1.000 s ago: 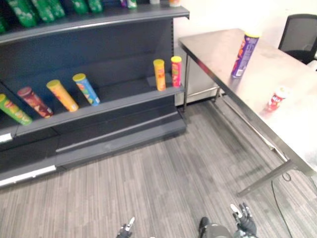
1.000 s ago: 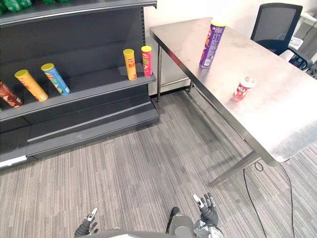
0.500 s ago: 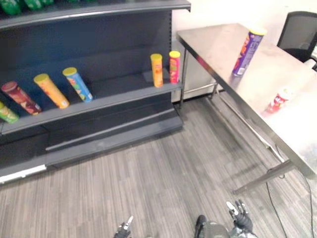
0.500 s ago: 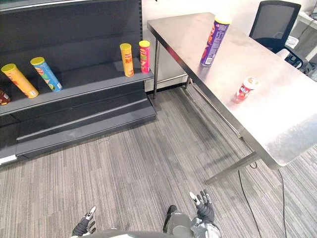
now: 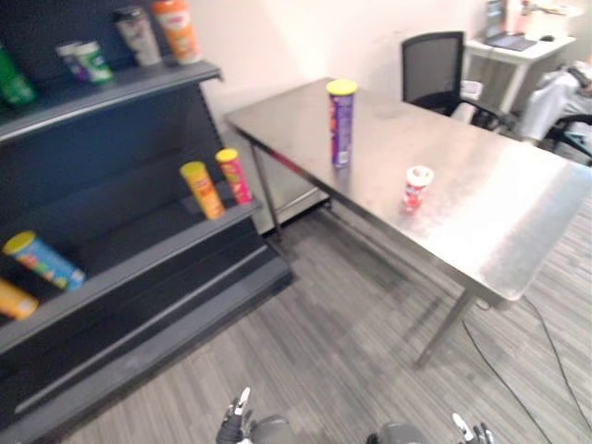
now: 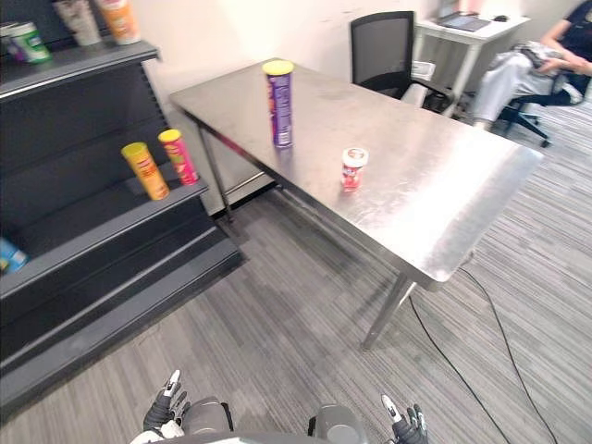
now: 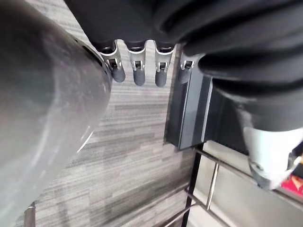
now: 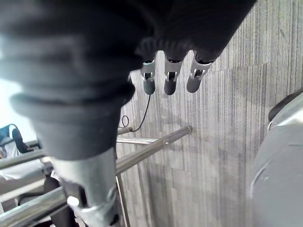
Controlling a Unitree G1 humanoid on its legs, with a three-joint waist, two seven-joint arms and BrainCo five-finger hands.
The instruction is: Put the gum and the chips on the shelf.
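the chips can [image 5: 340, 122] is standing upright on the steel table [image 5: 504, 231], toward the end nearest the shelf [image 5: 139, 268], and the gum tub [image 5: 417, 188] is standing upright on the same table, a little apart from the can and nearer the front edge. a yellow can [image 5: 201, 189] and a red can [image 5: 233, 175] are already sitting on the shelf's middle board, with bare board beside them. the chips can is probably going to feel light and stiff, a smooth tall tube that is likely to tip if nudged near its lid, so wrapping fingers and thumb round its middle or lower body is looking like the safest hold. the gum tub is looking small, hard and light, with slick sides, so it is probably calling for a pinch across its body just under the cap, kept gentle so it is not squirting out. the left hand [image 6: 165, 405] is hanging low at the bottom of the head views, well apart from the table, its fingers straight and relaxed, pointing at the carpeted floor [image 6: 305, 324] and touching nothing. the right hand [image 6: 407, 427] is hanging the same way on the other side, fingers loose and unclenched, carrying nothing. neither item is yet being picked up.
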